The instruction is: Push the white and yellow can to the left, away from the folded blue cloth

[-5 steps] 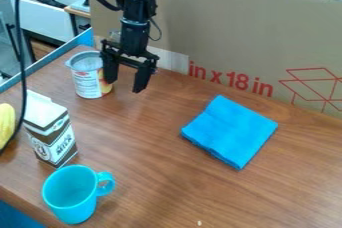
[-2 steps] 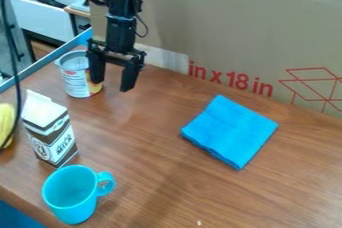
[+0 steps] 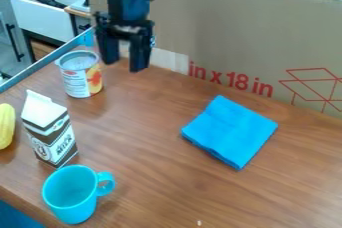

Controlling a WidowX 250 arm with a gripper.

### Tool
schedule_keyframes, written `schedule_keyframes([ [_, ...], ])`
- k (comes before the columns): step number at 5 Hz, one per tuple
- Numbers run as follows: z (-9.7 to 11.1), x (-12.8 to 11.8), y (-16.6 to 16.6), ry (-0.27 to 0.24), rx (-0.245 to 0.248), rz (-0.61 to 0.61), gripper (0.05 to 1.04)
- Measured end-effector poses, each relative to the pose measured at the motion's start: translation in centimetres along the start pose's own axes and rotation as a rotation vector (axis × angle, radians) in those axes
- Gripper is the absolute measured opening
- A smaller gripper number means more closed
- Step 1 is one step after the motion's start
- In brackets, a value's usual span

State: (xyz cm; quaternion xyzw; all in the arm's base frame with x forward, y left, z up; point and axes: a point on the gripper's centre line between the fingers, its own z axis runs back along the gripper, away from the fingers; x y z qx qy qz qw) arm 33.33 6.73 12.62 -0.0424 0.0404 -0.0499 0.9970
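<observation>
Black claw [image 3: 125, 66] with its 2 fingers spread well apart — open gap between them, hanging near 1 can [image 3: 81, 81], the can standing upright on brown wooden table [image 3: 160, 172], behind milk carton [image 3: 50, 132] — silvery top, white label, orange-red picture on its side

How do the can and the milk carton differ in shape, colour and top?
Shape: the can is a round cylinder; the milk carton is boxy with flat sides.
Top: the can's top is round with a raised rim, the carton's narrows to a ridge.
Colour: the can has a pale label with an orange-red patch; the carton is white and dark brown.
Shared: both stand upright on the wooden table.
</observation>
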Motion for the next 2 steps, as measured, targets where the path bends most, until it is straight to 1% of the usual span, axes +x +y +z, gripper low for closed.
schedule_keyframes([
  [1, 2.0, -2.4, -1.4, -0.037, 0.021, -0.052, 1.0],
  [2, 3.6, -4.4, -2.5, 0.013, 0.118, -0.096, 1.0],
])
